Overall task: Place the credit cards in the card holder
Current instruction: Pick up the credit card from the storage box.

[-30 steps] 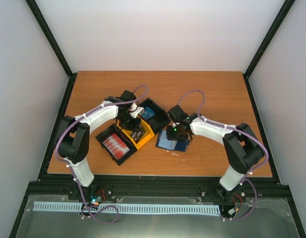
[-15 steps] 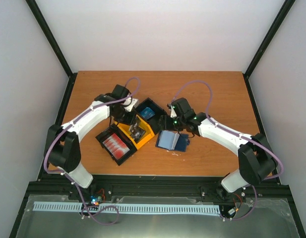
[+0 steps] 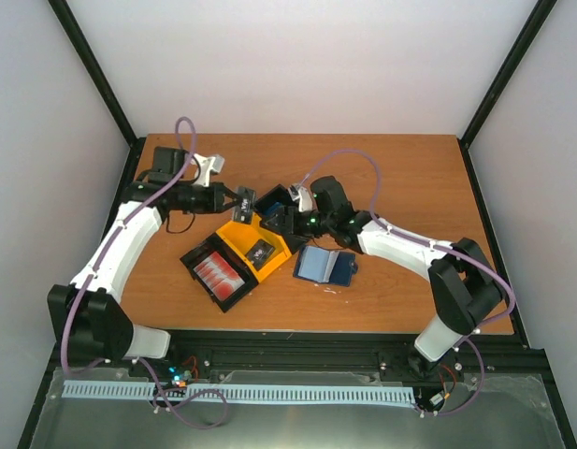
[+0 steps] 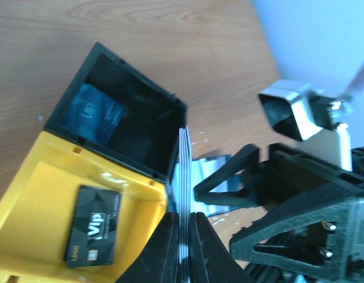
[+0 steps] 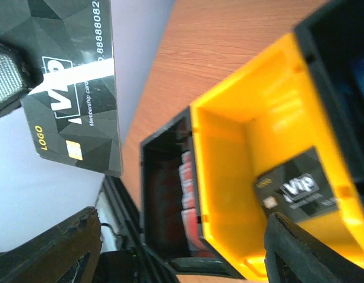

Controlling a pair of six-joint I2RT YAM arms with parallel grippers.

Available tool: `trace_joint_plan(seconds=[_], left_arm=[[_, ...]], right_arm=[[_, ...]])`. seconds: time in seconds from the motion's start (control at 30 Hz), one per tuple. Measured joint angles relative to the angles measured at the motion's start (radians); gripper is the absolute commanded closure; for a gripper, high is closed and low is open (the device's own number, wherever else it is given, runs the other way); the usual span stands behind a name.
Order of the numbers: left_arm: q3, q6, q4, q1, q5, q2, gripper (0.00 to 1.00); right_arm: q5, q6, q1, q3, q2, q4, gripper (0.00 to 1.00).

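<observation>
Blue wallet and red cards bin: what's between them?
The yellow bin, holding one black card, sits between wallet and red-card bin in the top view.

Three open plastic bins on a wooden surface (image 3: 410,168), inside a black frame (image 3: 92,65).
Yellow bin (image 3: 239,234): middle of a diagonal row. Near black bin (image 3: 238,296): touching the yellow bin's near-left side. Far black bin (image 4: 147,132): touching its far-right side. White slotted strip (image 3: 297,394): well nearer than the yellow bin, beyond the surface's near edge.
</observation>
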Motion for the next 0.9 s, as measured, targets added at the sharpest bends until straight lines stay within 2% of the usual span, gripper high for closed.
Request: trace_joint_plan(seconds=[0.17, 0.27, 0.4, 0.5, 0.57, 0.7, 0.8, 0.9], left_arm=[[-0.055, -0.08, 0.066, 0.055, 0.177, -0.043, 0.99], [-0.082, -0.12, 0.097, 0.059, 0.264, -0.046, 0.99], [-0.088, -0.15, 0.13, 0.061, 0.348, -0.048, 0.99], [-0.095, -0.158, 0.149, 0.068, 0.375, -0.056, 0.99], [-0.108, -0.161, 0.158, 0.074, 0.387, -0.066, 0.98], [-0.132, -0.169, 0.175, 0.092, 0.441, -0.079, 0.92], [-0.138, -0.183, 0.19, 0.102, 0.473, -0.095, 0.8], [-0.145, -0.195, 0.201, 0.111, 0.5, -0.113, 0.73]], right_arm=[[-0.09, 0.089, 0.008, 0.019, 0.021, 0.143, 0.29], [-0.136, 0.146, 0.011, 0.044, 0.036, 0.225, 0.38], [-0.171, 0.205, 0.015, 0.074, 0.064, 0.285, 0.59], [-0.183, 0.246, 0.018, 0.073, 0.067, 0.33, 0.85], [-0.189, 0.271, 0.019, 0.061, 0.061, 0.372, 0.96], [-0.204, 0.318, 0.019, 0.022, 0.034, 0.453, 0.97], [-0.214, 0.341, 0.02, -0.006, 0.012, 0.507, 0.97], [-0.212, 0.354, 0.019, -0.025, -0.01, 0.544, 0.97]])
